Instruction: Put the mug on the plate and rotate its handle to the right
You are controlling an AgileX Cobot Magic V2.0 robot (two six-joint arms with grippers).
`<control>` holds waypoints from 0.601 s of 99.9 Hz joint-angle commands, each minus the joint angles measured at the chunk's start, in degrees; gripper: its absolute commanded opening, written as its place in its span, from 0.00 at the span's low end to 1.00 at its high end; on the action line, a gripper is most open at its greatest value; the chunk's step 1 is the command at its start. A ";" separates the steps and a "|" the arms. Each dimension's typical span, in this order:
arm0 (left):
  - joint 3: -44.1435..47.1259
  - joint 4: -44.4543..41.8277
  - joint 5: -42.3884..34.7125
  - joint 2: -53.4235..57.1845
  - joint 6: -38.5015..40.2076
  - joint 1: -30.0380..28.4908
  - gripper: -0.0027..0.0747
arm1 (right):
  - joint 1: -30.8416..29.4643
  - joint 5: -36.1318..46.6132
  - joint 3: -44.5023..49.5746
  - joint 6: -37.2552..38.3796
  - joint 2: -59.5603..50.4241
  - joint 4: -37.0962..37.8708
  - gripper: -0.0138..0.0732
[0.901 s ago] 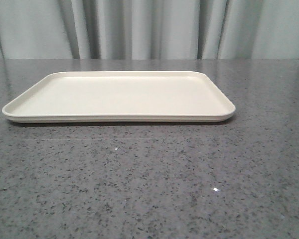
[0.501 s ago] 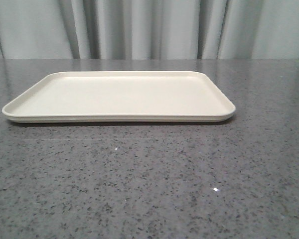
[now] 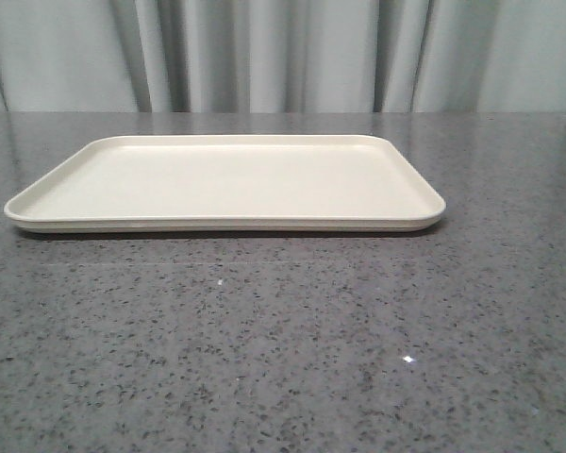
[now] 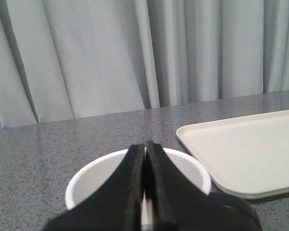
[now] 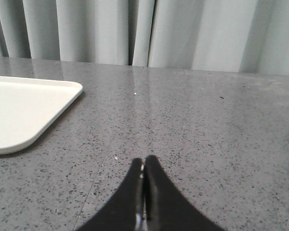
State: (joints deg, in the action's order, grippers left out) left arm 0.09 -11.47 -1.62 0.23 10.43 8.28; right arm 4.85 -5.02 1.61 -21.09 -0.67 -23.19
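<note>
My left tool (image 4: 144, 192) hangs closed above the mug (image 4: 192, 175) — pre-grasp — right tool (image 5: 143, 192) closed, idle; the plate (image 3: 226, 225) waits bare.

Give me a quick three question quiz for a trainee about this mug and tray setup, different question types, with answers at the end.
1. True or false: the mug already stands on the tray.
2. Which arm's camera shows the mug: A left, B right?
3. Fill in: the jaws of the right gripper are ___.

Key:
1. False. The tray is bare in the front view; the mug sits on the counter beside it.
2. A, with the left gripper above the mug's mouth.
3. Shut, holding nothing.
</note>
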 commanded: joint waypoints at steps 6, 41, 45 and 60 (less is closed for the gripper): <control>0.50 0.19 -4.30 1.67 0.60 -0.14 0.01 | -0.02 4.70 0.00 -0.33 -1.09 -0.43 0.02; 0.50 0.19 -4.30 1.67 0.60 -0.14 0.01 | -0.02 4.70 0.00 -0.33 -1.09 -0.43 0.02; 0.50 0.19 -4.44 1.67 0.60 -0.14 0.01 | -0.02 4.70 0.00 -0.33 -1.09 -0.43 0.02; 0.50 0.19 -4.69 1.67 0.60 -0.14 0.01 | -0.02 4.70 0.00 -0.33 -1.09 -0.43 0.02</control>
State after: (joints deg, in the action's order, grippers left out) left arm 0.09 -11.47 -1.62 0.23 10.43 8.28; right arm 4.85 -5.02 1.61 -21.09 -0.67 -23.19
